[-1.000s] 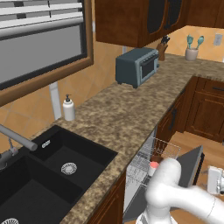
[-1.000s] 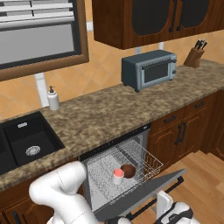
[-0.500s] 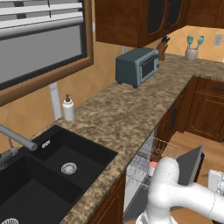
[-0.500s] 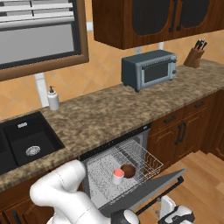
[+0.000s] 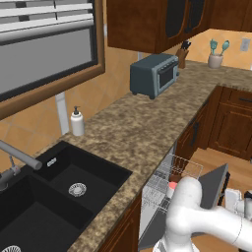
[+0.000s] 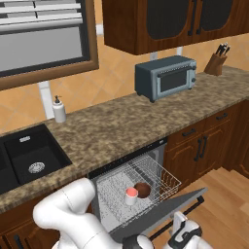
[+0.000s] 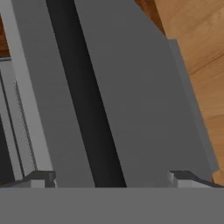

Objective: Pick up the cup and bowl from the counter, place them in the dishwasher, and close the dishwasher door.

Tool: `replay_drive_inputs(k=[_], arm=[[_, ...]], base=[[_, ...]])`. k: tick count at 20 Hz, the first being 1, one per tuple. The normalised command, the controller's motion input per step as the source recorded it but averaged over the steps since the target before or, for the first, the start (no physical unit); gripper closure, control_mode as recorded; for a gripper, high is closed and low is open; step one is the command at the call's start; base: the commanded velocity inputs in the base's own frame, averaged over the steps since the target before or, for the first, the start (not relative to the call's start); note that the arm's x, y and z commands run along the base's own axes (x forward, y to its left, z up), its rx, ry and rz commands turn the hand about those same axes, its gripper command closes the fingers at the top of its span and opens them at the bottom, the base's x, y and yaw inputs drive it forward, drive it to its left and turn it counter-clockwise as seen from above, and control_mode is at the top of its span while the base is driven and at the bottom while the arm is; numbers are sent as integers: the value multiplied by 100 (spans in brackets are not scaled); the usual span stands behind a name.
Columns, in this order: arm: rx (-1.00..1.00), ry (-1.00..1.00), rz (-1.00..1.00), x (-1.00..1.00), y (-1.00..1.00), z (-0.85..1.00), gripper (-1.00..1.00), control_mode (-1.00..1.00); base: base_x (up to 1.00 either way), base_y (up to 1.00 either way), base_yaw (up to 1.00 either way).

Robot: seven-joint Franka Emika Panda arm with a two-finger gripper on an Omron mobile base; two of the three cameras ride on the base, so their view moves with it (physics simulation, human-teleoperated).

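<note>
Cup (image 6: 131, 195) and bowl (image 6: 142, 189) already sit side by side in the white wire rack (image 6: 156, 178) of the dishwasher (image 6: 113, 171), off the speckled granite surface (image 6: 121, 127). Your tool (image 7: 111, 178) is spread wide, holding nothing, right up against the flat grey dishwasher door (image 7: 131, 100). The door's black bar handle (image 7: 85, 109) runs lengthwise away from the tool, between its fingertips (image 7: 41, 177). The door is half raised; you likely push on from underneath.

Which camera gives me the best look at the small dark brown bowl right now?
The right base view: the small round dark brown bowl sits unobstructed in the white wire rack, beside the pale cup with the pinkish-red top. In the left base view the robot's arm covers that part of the rack.
</note>
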Motion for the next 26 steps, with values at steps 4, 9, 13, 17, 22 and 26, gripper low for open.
replay_drive_inputs(k=[4, 9, 13, 17, 22, 26], arm=[[12, -3, 4, 71, 63, -100, -100, -100], [37, -27, 13, 96, 100, -100, -100, -100], [42, -29, 5, 100, 100, -100, -100, -100], [42, -24, 7, 100, 100, -98, -100, -100], [48, -7, 17, 100, 99, -65, -100, -100], [41, -7, 17, 100, 100, -80, -100, -100]], base=[[0, 0, 0], [0, 0, 0], [0, 0, 0], [0, 0, 0], [0, 0, 0], [0, 0, 0]])
